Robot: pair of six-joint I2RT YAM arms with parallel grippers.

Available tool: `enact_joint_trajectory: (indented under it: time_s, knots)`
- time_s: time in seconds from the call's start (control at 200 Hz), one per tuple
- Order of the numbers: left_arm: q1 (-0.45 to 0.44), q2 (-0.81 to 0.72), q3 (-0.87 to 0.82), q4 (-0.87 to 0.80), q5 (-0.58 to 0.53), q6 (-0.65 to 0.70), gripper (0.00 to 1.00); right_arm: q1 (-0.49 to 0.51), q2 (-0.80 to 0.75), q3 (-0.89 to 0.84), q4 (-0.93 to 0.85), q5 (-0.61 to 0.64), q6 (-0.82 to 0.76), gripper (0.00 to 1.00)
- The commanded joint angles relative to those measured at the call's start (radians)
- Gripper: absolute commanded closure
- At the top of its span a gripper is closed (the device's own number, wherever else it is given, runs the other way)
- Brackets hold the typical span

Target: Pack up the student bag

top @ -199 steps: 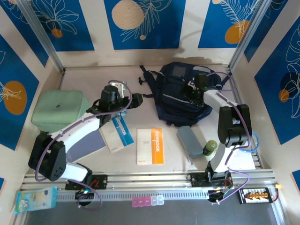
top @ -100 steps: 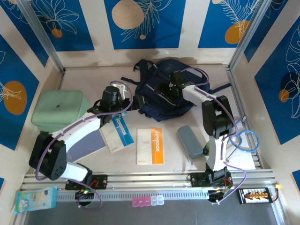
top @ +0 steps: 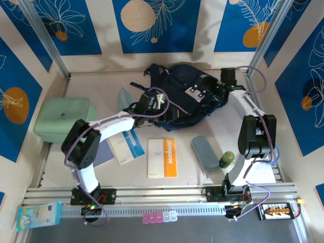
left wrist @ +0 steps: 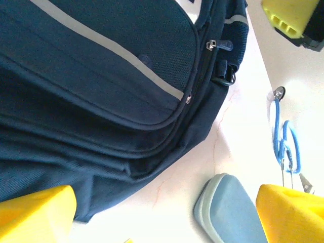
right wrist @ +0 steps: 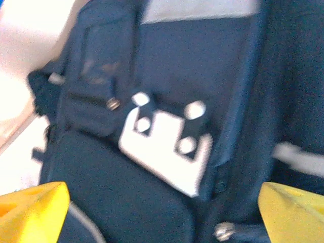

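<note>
We see the bag (top: pixel 177 88) lying flat at the 12 o'clock side of the table (top: pixel 101 86), dark navy, with its straps trailing off toward 10 o'clock. The left gripper (top: pixel 157 104) sits at the bag's 8 o'clock edge. In its wrist view the left gripper (left wrist: pixel 162 217) has its two yellow fingers (left wrist: pixel 35 212) spread wide, with nothing caught between them. The bag (left wrist: pixel 101 76) fills the 10 o'clock part of that picture, showing its grey trim and zip pulls, and the pouch (left wrist: pixel 228 210) lies on the table at 5 o'clock.

The right gripper (top: pixel 205 93) hangs over the bag's 3 o'clock side, just beside the white patches (top: pixel 194 92). From the wrist we find the right gripper (right wrist: pixel 162 212) with its fingers (right wrist: pixel 30 207) likewise far apart and holding nothing. The patches (right wrist: pixel 167 147) on the bag (right wrist: pixel 101 202) sit at the middle of that blurred picture.

Elsewhere, a mint case (top: pixel 63 119) rests at the table's 9 o'clock. Two booklets (top: pixel 163 158) lie at the bag's 6 o'clock, the pouch (top: pixel 206 152) at its 5 o'clock, with a green-capped bottle (top: pixel 227 159) touching the pouch.
</note>
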Motion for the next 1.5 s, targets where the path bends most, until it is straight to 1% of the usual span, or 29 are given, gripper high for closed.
enact_joint_trajectory:
  time_s: [0.0,0.115,0.215,0.245,0.29,0.38,0.41,0.49,0.565,0.655,0.75,0.825,0.905,0.985,1.04,1.05,1.135,1.195,1.335,1.42,1.495]
  knots:
    - [-0.011,0.069,0.073,0.013,0.021,-0.077,0.10,-0.050,0.041,-0.011,-0.066,-0.052,0.003,0.06]
    - [0.003,0.127,0.112,-0.021,-0.019,-0.056,0.10,-0.099,0.110,0.055,-0.137,-0.121,-0.005,0.13]
    - [0.030,0.154,0.112,-0.068,-0.086,-0.016,0.10,-0.115,0.168,0.092,-0.181,-0.119,0.005,0.20]
    - [0.038,0.161,0.111,-0.077,-0.093,-0.009,0.09,-0.116,0.182,0.097,-0.187,-0.118,0.006,0.23]
    - [0.052,0.169,0.111,-0.090,-0.098,0.002,0.10,-0.117,0.198,0.097,-0.188,-0.123,0.003,0.34]
    - [0.065,0.174,0.108,-0.110,-0.116,0.022,0.10,-0.114,0.213,0.078,-0.183,-0.130,0.009,0.50]
    - [0.069,0.174,0.105,-0.112,-0.124,0.029,0.10,-0.109,0.212,0.069,-0.187,-0.116,0.013,0.53]
    - [0.075,0.166,0.100,-0.125,-0.154,0.036,0.10,-0.092,0.198,0.045,-0.213,-0.057,0.012,0.66]
    - [0.082,0.164,0.097,-0.128,-0.162,0.046,0.09,-0.082,0.166,-0.009,-0.215,-0.039,0.022,0.72]
    - [0.096,0.168,0.100,-0.129,-0.166,0.053,0.09,-0.078,0.103,-0.116,-0.184,-0.066,0.055,0.77]
    - [0.116,0.179,0.114,-0.131,-0.170,0.078,0.09,-0.071,0.010,-0.265,-0.126,-0.093,0.113,0.78]
    - [0.124,0.193,0.142,-0.155,-0.196,0.114,0.09,-0.064,-0.056,-0.373,-0.065,-0.131,0.160,0.77]
    - [0.132,0.208,0.180,-0.183,-0.222,0.153,0.09,-0.057,-0.095,-0.432,-0.009,-0.194,0.187,0.75]
    - [0.138,0.230,0.225,-0.218,-0.239,0.187,0.09,-0.045,-0.116,-0.431,-0.009,-0.236,0.198,0.69]
    - [0.144,0.240,0.252,-0.238,-0.241,0.200,0.09,-0.030,-0.143,-0.432,-0.017,-0.238,0.215,0.63]
    - [0.144,0.240,0.256,-0.240,-0.242,0.203,0.09,-0.026,-0.153,-0.434,-0.020,-0.232,0.219,0.61]
    - [0.147,0.223,0.274,-0.267,-0.256,0.220,0.08,0.004,-0.207,-0.452,-0.059,-0.182,0.256,0.49]
    - [0.146,0.194,0.276,-0.288,-0.261,0.227,0.08,0.025,-0.246,-0.475,-0.087,-0.151,0.296,0.46]
    - [0.147,0.114,0.250,-0.336,-0.254,0.226,0.07,0.079,-0.308,-0.539,-0.062,-0.144,0.378,0.45]
    - [0.145,0.063,0.196,-0.326,-0.228,0.203,0.06,0.102,-0.307,-0.563,-0.016,-0.158,0.418,0.47]
    - [0.139,0.025,0.159,-0.317,-0.195,0.184,0.06,0.111,-0.277,-0.566,0.028,-0.171,0.432,0.49]
